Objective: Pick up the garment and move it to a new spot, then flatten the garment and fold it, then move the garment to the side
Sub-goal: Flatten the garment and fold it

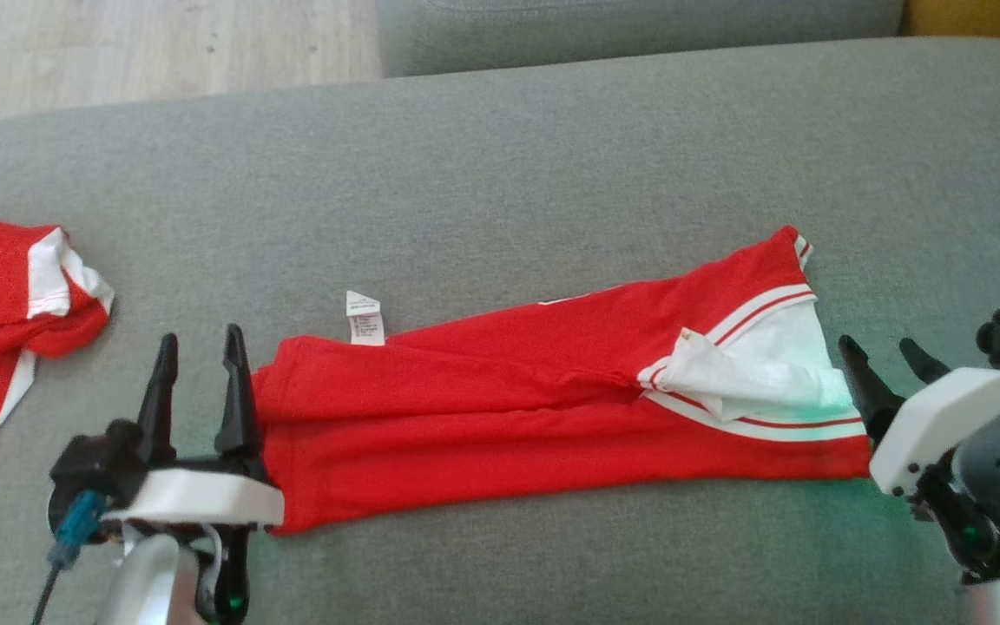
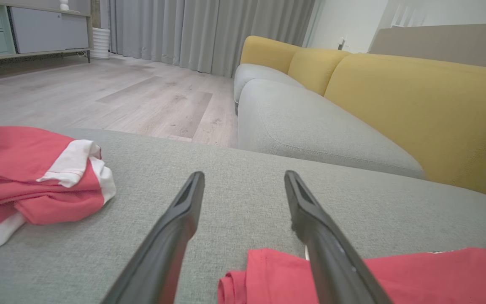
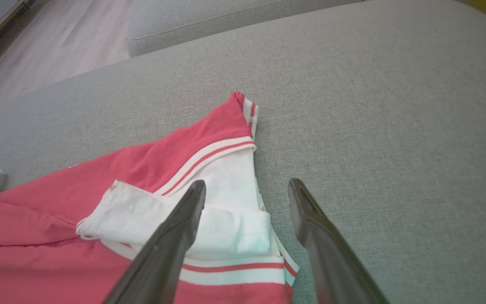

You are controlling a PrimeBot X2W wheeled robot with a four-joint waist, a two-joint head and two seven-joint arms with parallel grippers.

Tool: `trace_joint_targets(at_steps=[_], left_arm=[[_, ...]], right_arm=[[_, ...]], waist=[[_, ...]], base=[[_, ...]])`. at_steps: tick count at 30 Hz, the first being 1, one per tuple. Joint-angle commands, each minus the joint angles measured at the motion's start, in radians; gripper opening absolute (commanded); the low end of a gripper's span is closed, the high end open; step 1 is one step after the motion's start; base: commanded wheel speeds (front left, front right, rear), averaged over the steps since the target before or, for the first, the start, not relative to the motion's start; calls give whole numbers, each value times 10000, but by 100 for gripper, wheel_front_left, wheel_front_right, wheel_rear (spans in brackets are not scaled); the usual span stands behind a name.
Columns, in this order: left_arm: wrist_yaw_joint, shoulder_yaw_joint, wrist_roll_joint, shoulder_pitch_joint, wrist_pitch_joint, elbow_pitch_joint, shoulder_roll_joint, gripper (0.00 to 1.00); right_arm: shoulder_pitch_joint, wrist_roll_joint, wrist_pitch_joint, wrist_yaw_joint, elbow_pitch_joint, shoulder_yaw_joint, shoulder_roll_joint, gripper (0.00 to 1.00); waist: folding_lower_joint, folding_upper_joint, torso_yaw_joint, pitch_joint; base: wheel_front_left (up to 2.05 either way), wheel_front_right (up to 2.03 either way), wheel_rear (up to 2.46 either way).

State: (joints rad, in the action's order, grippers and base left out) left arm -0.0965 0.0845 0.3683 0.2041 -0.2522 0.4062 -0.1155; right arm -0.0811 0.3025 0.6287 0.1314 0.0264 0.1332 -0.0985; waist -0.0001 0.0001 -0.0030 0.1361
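The red garment point(image 1: 509, 408) lay on the grey sofa point(image 1: 552, 174). Left jaws and right jaws stood open at its ends.

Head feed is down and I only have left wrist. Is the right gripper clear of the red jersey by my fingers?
Observer: Yes. The right gripper is open just past the red jersey's white, striped end, holding nothing.
Operator: How does the jersey lie overall?
Observer: It is a long folded strip across the grey cushion, running from your gripper to the right one.
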Motion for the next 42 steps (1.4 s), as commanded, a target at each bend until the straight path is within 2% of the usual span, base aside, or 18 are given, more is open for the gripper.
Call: trace_joint_targets(at_steps=[1, 13, 19, 20, 21, 27, 31, 37, 42], left_arm=[[86, -392, -166, 12, -95, -460, -109, 100], [198, -265, -263, -186, 51, -966, -282, 100], [233, -76, -276, -149, 152, -1103, -218, 100], [223, -61, -265, -145, 153, -1094, -226, 100], [207, -57, -245, -129, 148, -1063, -246, 100], [184, -103, -167, -153, 91, -968, -310, 100], [176, -138, -122, -224, 44, -879, -338, 100], [161, -142, -84, -343, -6, -882, -346, 100], [162, -80, -107, -430, -25, -907, -363, 100]], right_arm=[[-677, -85, -231, -7, -88, -119, 40, 100], [-2356, -706, -732, -7, -3792, 24, 213, 100], [-2682, -812, -285, -7, -4994, -293, 226, 100], [-2662, -724, -85, -7, -5115, -342, 224, 31], [-2639, -662, 71, -7, -5178, -295, 215, 0], [-2611, -320, -50, -7, -4577, -97, 105, 0], [-2487, -349, -197, -7, -3660, 364, -382, 0], [-1810, -1219, -28, -7, -1768, 1912, -1252, 0], [-1394, -1758, 186, -7, -697, 2344, -1752, 0]], waist=[[1, -1, 105, -94], [1, -1, 625, 199], [1, -1, 818, 350], [1, -1, 833, 355], [1, -1, 838, 359], [1, -1, 685, 318], [1, -1, 537, 196], [1, -1, 393, 41], [1, -1, 292, -26]], base=[[0, 0, 0], [0, 0, 0], [0, 0, 0], [0, 0, 0], [0, 0, 0], [0, 0, 0], [0, 0, 0], [0, 0, 0], [0, 0, 0]])
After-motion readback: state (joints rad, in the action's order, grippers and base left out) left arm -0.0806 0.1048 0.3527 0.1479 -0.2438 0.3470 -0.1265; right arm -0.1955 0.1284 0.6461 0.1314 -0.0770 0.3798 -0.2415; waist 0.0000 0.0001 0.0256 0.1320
